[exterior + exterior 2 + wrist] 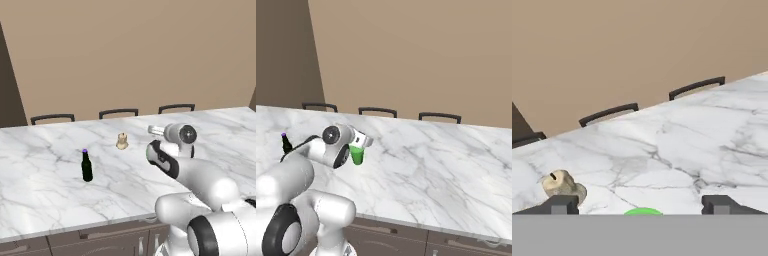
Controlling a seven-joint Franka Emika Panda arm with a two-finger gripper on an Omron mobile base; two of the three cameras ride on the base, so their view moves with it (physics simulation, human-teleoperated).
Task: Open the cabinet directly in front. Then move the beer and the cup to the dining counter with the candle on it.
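The green cup (357,156) stands on the long marble dining counter (431,170), just under my hand. My gripper (642,205) is open, its two fingertips set wide on either side of the cup's rim (643,211) without touching it. In the right base view the gripper (360,145) hangs right above the cup. The beige candle (122,141) sits a little to the left of the hand and also lies at the hand view's lower left (562,185). The dark beer (87,167) with its purple cap stands upright further left on the counter (50,190). The cabinet is below the counter's near edge.
Three dark chair backs (118,112) line the counter's far edge in front of a tan wall. Dark drawer fronts (396,235) run below the near edge. Wide bare marble stretches to the right of the cup.
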